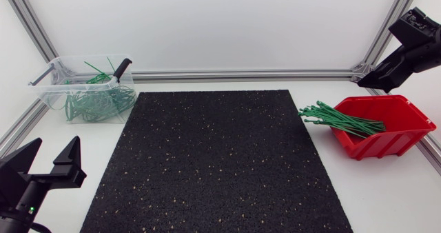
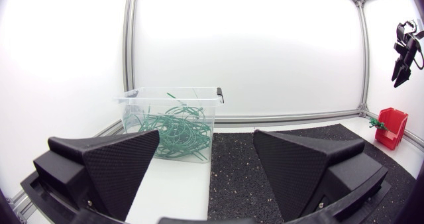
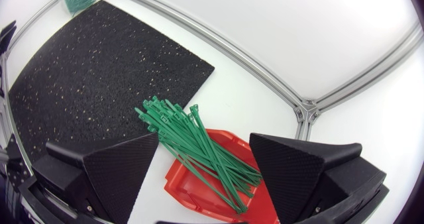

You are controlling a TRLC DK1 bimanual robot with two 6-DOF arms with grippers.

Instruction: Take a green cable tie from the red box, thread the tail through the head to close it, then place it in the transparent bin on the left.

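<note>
Overhead, right claw point(image 3: 204, 136) hangs released above red box point(image 1: 396, 140); left claw point(image 1: 54, 149) released beside mat point(image 1: 220, 164).

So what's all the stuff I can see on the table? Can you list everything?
table: one, white, under everything
mat: one, black with speckles, middle of the table
red box: one, red, right of the mat
straight cable ties: a bundle, too many to count, green, lying in the red box with ends poking out over its edge towards the mat
transparent bin: one, clear, far left corner
looped cable ties: a tangle, too many to count, green, inside the transparent bin
left arm: one, black, near left corner; jaws open and empty
right arm: one, black, raised at the far right, beyond the red box; jaws open and empty
</note>
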